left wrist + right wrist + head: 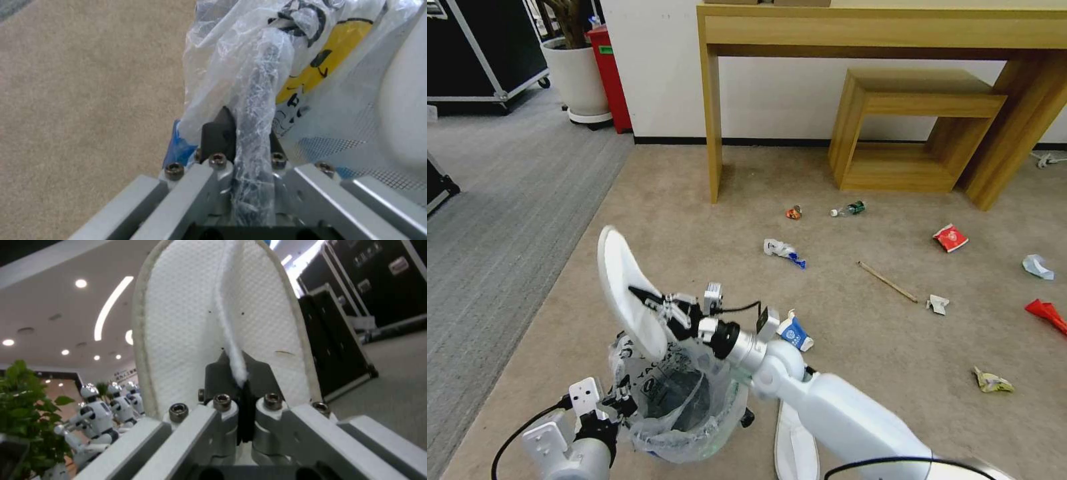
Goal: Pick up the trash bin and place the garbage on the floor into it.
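While left pincer [617, 395] grips trash bin [684, 407], right pincer [650, 303] holds slipper [627, 290].

Left arm: low at the near left of the head view, wrist angled up toward the trash bin [684, 400].
Left gripper [620, 399]: fingers clamped on the bin's bag-covered rim.
Right arm: reaches in from the lower right, forearm slanting up and leftward above the bin.
Right gripper [650, 303]: pinched tight on a white slipper [624, 287], holding it tilted above the bin's mouth.
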### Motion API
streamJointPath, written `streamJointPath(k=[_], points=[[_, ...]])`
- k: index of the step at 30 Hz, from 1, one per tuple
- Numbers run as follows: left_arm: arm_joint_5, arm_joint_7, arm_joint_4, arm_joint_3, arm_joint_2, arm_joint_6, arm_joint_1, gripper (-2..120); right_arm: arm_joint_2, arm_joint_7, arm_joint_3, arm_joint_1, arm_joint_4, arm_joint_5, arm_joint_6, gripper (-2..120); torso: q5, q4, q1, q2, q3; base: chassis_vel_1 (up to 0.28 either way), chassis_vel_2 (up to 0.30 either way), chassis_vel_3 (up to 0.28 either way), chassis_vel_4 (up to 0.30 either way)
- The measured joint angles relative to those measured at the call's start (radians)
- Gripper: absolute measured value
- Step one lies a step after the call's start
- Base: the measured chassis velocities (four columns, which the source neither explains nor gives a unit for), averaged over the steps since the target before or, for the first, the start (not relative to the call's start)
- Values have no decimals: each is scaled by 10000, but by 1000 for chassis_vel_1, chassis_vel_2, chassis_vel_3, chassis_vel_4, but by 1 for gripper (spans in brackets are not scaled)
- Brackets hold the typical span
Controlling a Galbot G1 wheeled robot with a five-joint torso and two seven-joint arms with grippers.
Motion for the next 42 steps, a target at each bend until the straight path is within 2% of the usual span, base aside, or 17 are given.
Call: streamJointPath(k=[11, 14, 16, 19, 20, 22, 25, 26, 27, 30, 31, 34, 35, 38, 39, 41, 42], points=[[340, -16, -186, 50, -132, -5, 353, 0, -413, -157, 38, -290, 235, -391, -306, 0, 0, 0, 0, 0, 0, 0, 0, 0, 0], [567, 23, -304, 62, -258, -24, 566, 0, -640, -470, 68, -273, 271, -536, -491, 13, 1, 0, 0, 0, -1, 0, 0, 0, 0], [621, 27, -304, 63, -290, -26, 611, 0, -674, -487, 66, -260, 294, -549, -502, 15, 2, 0, 0, 1, -1, 0, 0, 0, 0], [849, 59, -303, 84, -426, -54, 768, 0, -784, -479, 51, -158, 350, -636, -511, 29, 2, 1, 0, 0, 0, 0, 0, 0, 0], [849, 59, -303, 84, -426, -54, 768, 0, -784, -479, 51, -158, 350, -636, -511, 29, 2, 1, 0, 0, 0, 0, 0, 0, 0], [1001, 101, -310, 108, -509, -67, 876, 0, -876, -284, 23, -7, 384, -647, -511, 41, 2, 1, 0, 0, 0, 0, 0, 0, 0], [1058, 104, -311, 112, -539, -72, 912, 0, -909, -202, 23, 71, 402, -649, -510, 45, 2, 1, 0, 0, 0, 0, 0, 0, 0], [1106, 111, -311, 106, -580, -77, 950, 0, -988, 119, 90, 227, 544, -656, -507, 55, 2, 1, 0, 0, 0, 0, 0, 0, 0], [1106, 111, -311, 106, -580, -77, 950, 0, -988, 119, 90, 227, 544, -656, -507, 55, 2, 1, 0, 0, 0, 0, 0, 0, 0], [1025, 111, -311, -12, -578, -78, 962, 0, -1334, 1428, 640, 615, 1242, -404, -780, 69, 3, 4, 0, 0, 0, 0, 0, 0, 0], [1025, 111, -311, -12, -578, -78, 962, 0, -1334, 1428, 640, 615, 1242, -404, -780, 69, 3, 4, 0, 0, 0, 0, 0, 0, 0], [898, 77, -312, -123, -469, -79, 959, 0, -2111, 2699, 1627, 771, 1964, -96, -1338, 84, 2, 2, 0, 0, 0, 0, 0, 0, 0], [898, 77, -312, -123, -469, -79, 959, 0, -2111, 2699, 1627, 771, 1964, -96, -1338, 84, 2, 2, 0, 0, 0, 0, 0, 0, 0], [881, 30, -312, -121, -413, -79, 921, 0, -3060, 4792, 2865, 438, 2566, -67, -2868, 97, 3, 1, 1, 0, 1, 0, 0, 0, 0], [881, 30, -312, -121, -413, -79, 921, 0, -3060, 4792, 2865, 438, 2566, -67, -2868, 97, 3, 1, 1, 0, 1, 0, 0, 0, 0], [906, 18, -311, -62, -400, -78, 900, 0, -3606, 6056, 3673, -214, 2903, -38, -4287, 100, 0, 0, 0, 0, 0, 0, 0, 0, 0], [925, 19, -311, -23, -383, -77, 887, 0, -3839, 6924, 4066, -679, 3117, 51, -5294, 100, 5, -3, 0, 0, 0, 0, 0, 0, 0]])
